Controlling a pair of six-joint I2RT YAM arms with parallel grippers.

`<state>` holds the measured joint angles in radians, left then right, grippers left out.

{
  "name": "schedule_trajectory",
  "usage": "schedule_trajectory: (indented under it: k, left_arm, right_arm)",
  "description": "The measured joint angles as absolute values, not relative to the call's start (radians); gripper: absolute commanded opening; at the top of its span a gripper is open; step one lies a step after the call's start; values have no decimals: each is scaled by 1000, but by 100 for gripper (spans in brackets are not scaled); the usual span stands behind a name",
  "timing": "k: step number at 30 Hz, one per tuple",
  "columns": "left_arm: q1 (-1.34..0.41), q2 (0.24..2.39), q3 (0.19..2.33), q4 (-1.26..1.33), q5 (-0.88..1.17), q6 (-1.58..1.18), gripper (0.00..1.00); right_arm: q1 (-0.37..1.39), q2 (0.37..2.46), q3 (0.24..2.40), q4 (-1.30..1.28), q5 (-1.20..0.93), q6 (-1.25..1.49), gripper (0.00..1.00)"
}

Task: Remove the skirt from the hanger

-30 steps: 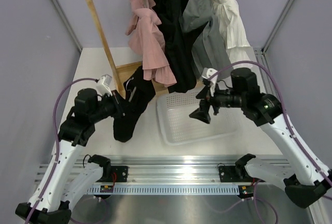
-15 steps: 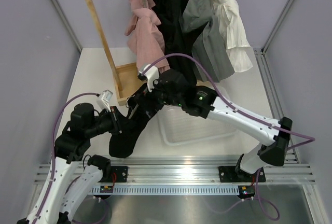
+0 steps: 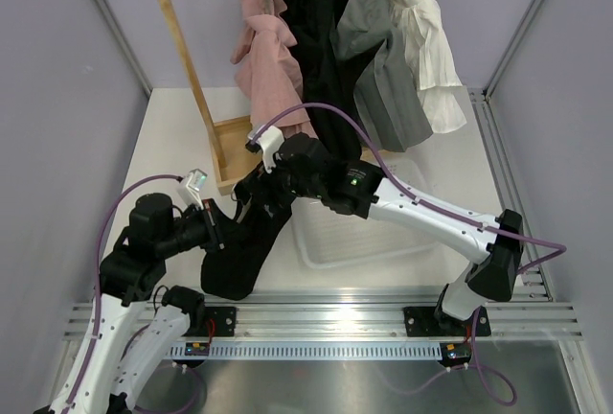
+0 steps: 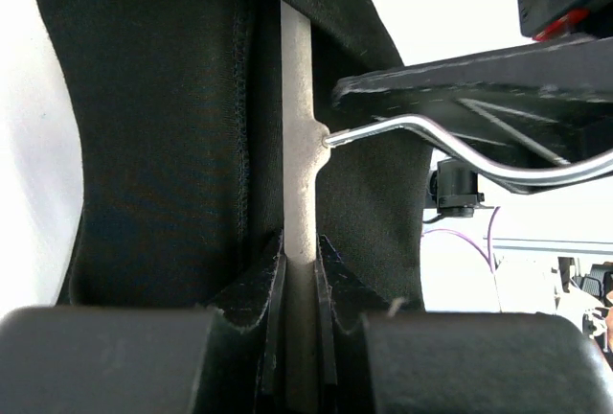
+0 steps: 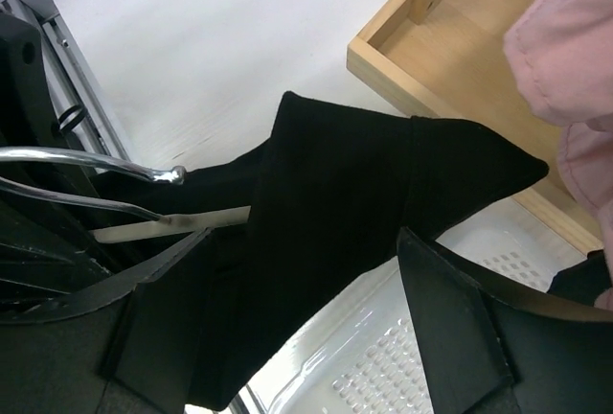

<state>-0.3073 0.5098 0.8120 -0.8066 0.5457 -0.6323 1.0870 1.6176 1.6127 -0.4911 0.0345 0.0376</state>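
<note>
Black skirt (image 3: 244,241) off the rail here, slung low over the table (image 3: 172,131) in front of the wooden rack (image 3: 192,79) and just left of the white tray (image 3: 345,241). Draped over a pale hanger (image 4: 297,98), folded down both sides of the bar. Can see the metal hook (image 4: 460,150) poking out sideways in the left wrist view.

Bar pinched tight by the left gripper (image 3: 213,225), with skirt fabric lying behind the fingers. Looks like a solid hold on the hanger, not on the cloth.

Over from the other side, reaching across with the right gripper (image 3: 261,179) and parked at the skirt's upper end, near the rack's base. Spread apart in the right wrist view, one finger (image 5: 450,328) on each side of the dark cloth, nothing pinched. Can't tell if actually touching the fabric.

Up on the rail: pink top (image 3: 273,59), black garment (image 3: 326,69), grey garment (image 3: 383,69), white blouse (image 3: 426,40), all hanging side by side.
</note>
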Motion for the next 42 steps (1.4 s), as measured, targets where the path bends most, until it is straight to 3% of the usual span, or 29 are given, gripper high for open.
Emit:
schedule_trajectory:
  k: [7, 11, 12, 14, 29, 42]
  left_arm:
    - [-307, 509, 812, -810, 545, -646, 0]
    - [-307, 509, 812, -814, 545, -648, 0]
    - [-307, 509, 812, -814, 545, -648, 0]
    - [-307, 509, 812, -815, 546, -647, 0]
    - [-302, 467, 805, -795, 543, -567, 0]
    - [-300, 516, 772, -838, 543, -545, 0]
  right_arm:
    - [1092, 1652, 1613, -499, 45, 1, 66]
    - [1091, 1655, 1612, -506, 65, -36, 35]
    - [1091, 1655, 1612, -505, 72, -41, 19]
    - [1086, 1657, 1613, -507, 88, -56, 2]
    - [849, 1848, 1889, -533, 6, -40, 0]
    - [754, 1713, 1733, -464, -395, -56, 0]
